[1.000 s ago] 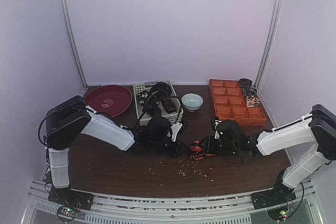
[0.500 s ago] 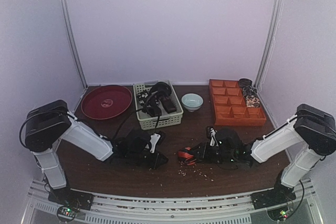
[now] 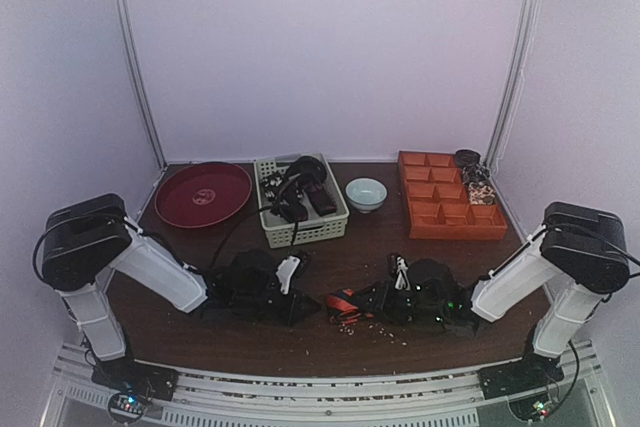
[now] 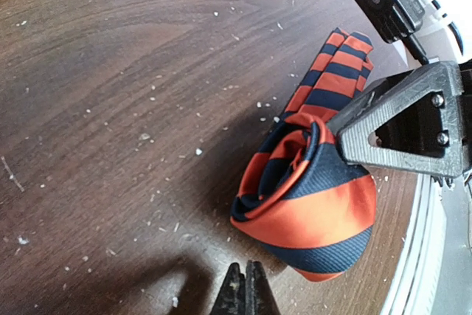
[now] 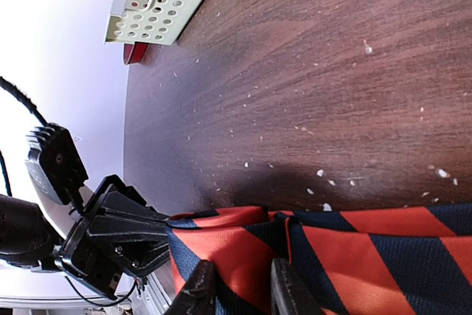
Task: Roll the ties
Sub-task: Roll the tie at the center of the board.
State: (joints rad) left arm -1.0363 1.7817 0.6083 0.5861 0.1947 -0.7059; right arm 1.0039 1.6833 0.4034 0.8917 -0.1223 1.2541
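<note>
The orange-red and black striped tie (image 4: 310, 197) lies partly rolled on the brown table, near the front edge; it also shows in the top view (image 3: 345, 300). My right gripper (image 5: 242, 293) is shut on the roll, with striped fabric (image 5: 243, 256) between its fingers (image 5: 198, 291). One of those fingers (image 4: 405, 123) presses on the roll in the left wrist view. My left gripper (image 4: 247, 296) is shut and empty, a little to the left of the roll (image 3: 303, 302). Dark ties lie in the pale basket (image 3: 300, 199).
A red plate (image 3: 205, 190) sits at the back left, beside the perforated basket (image 3: 330, 227). A pale bowl (image 3: 366, 193) and an orange compartment tray (image 3: 445, 209) are at the back right, with dark rolls (image 3: 478, 187) next to the tray. Pale crumbs (image 3: 375, 325) dot the table front.
Both arms have drawn back toward the front edge. The right gripper dragged the striped tie left and nearer. The left gripper moved left and away from the roll.
</note>
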